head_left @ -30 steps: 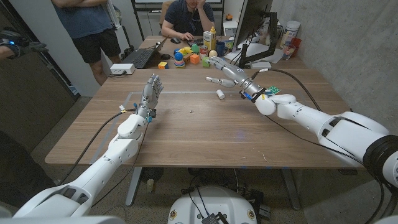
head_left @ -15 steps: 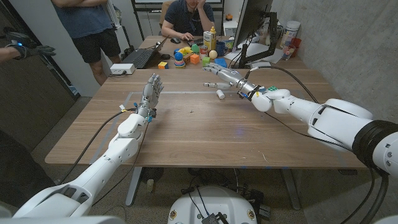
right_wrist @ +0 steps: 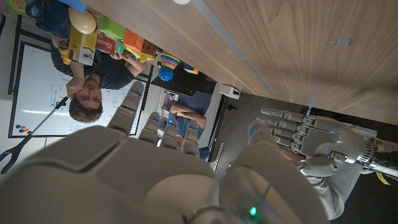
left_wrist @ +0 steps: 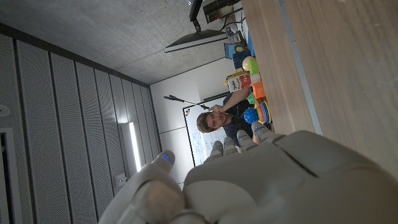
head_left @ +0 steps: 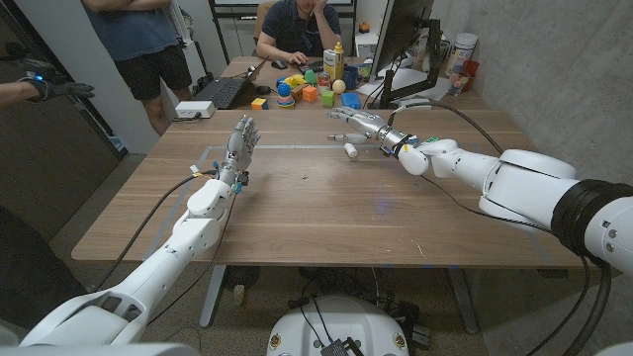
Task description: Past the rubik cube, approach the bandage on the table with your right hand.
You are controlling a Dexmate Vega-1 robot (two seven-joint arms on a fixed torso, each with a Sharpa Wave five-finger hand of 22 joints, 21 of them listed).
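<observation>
Right hand fingers spread, empty, just beside white bandage roll; left hand upright, fingers apart

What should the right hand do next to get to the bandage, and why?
Probably lower the open right hand slightly toward the small white bandage roll on the wooden table: the hand hovers just beyond it, holding nothing, fingers spread.

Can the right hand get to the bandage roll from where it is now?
Probably yes. The right hand hovers open just past the bandage roll, which lies alone on bare table. The fingers point away from it, so the hand must drop and pull back slightly.
</observation>
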